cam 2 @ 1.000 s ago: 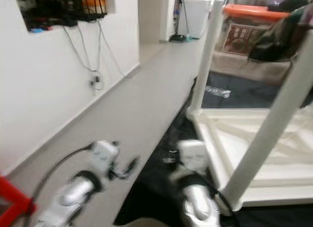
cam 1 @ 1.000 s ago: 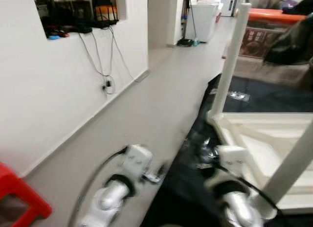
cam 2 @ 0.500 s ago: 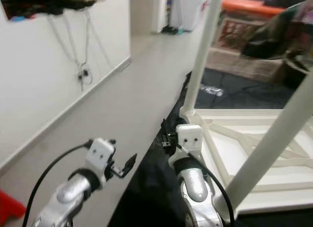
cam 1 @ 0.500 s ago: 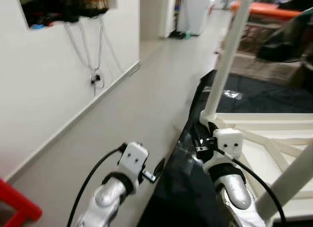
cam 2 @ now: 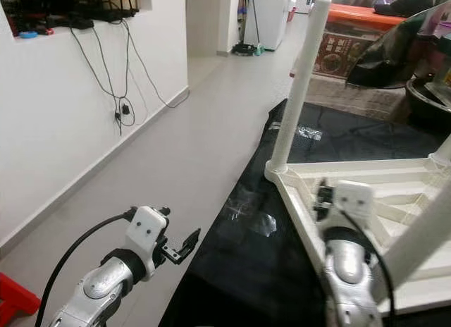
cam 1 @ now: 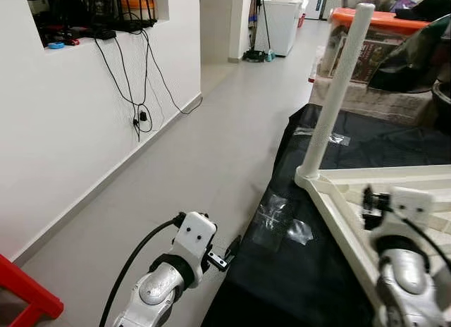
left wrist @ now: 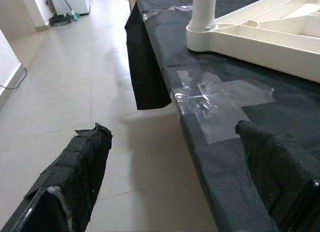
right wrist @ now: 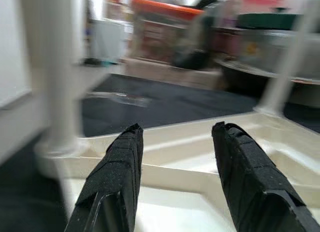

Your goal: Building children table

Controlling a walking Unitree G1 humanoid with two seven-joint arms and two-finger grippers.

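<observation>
A white children's table lies upside down on a black cloth [cam 1: 296, 285], its ribbed frame [cam 1: 331, 200] facing up. One white leg [cam 1: 337, 94] stands upright at the far left corner. A second leg [cam 2: 416, 235] crosses the foreground at the right. My right gripper [right wrist: 175, 142] hangs open over the frame's inner ribs, just past the corner leg, with nothing between its fingers. My left gripper [left wrist: 175, 142] is open, low beside the cloth's left edge [cam 1: 229, 251], pointing at a patch of clear tape [left wrist: 215, 99] on the cloth.
A white wall with hanging cables [cam 1: 141, 94] runs along the left. A red stool [cam 1: 21, 292] sits at the bottom left. Grey floor [cam 1: 211, 151] stretches ahead between wall and cloth. An orange-lidded box [cam 1: 384, 20] and dark bundles stand behind the table.
My right arm has swung to the right, from the cloth's edge to over the table frame. The camera has shifted and the blur has cleared. The left arm has hardly moved.
</observation>
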